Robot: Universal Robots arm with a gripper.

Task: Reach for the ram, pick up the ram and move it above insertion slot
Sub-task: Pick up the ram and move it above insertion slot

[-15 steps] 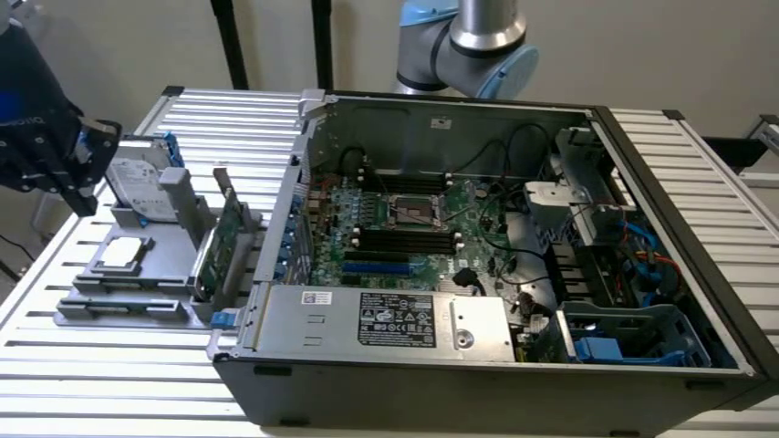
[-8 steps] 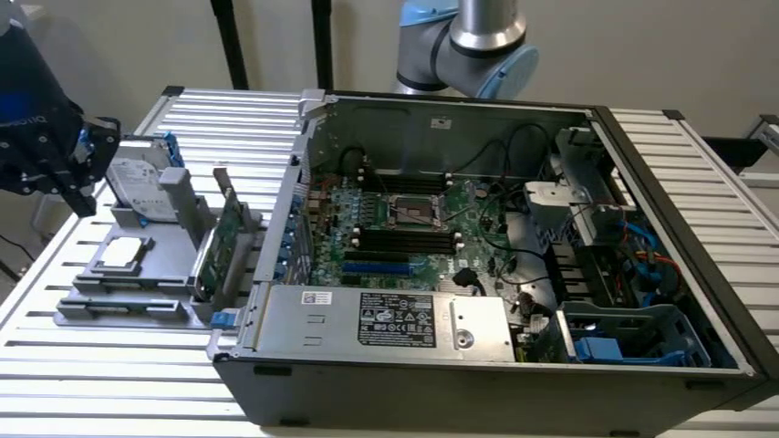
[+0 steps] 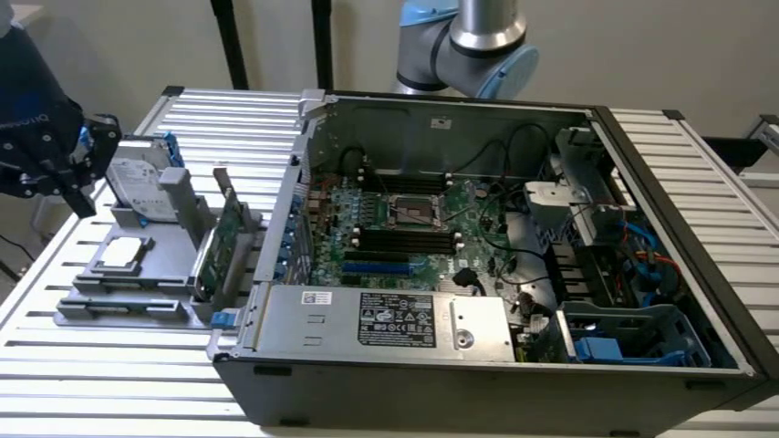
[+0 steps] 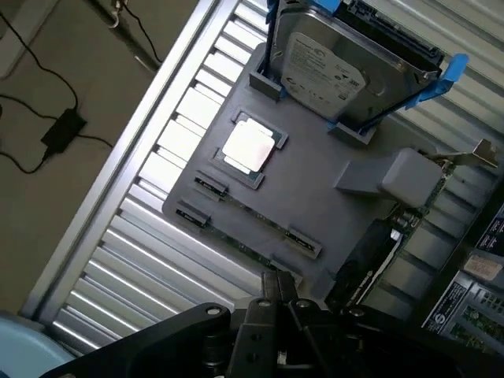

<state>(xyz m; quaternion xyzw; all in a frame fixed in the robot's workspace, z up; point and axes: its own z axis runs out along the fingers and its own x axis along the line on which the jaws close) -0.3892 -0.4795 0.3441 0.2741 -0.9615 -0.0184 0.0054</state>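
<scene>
The ram (image 4: 253,214) is a thin green strip seen edge-on, standing between small clips on the grey fixture (image 4: 315,197). My gripper (image 4: 279,295) is dark and hangs above the fixture's edge, just short of the ram. From the exterior view, the gripper (image 3: 73,173) hovers at the far left beside the fixture (image 3: 122,306). The black memory slots (image 3: 408,239) lie on the motherboard inside the open computer case (image 3: 487,360).
On the fixture stand a silver hard drive with blue rails (image 4: 331,67) (image 3: 140,187), a CPU (image 4: 250,148) (image 3: 122,254) and an upright green expansion card (image 3: 219,246) (image 4: 386,244). The ribbed metal table (image 3: 109,383) ends near a floor with cables (image 4: 63,130).
</scene>
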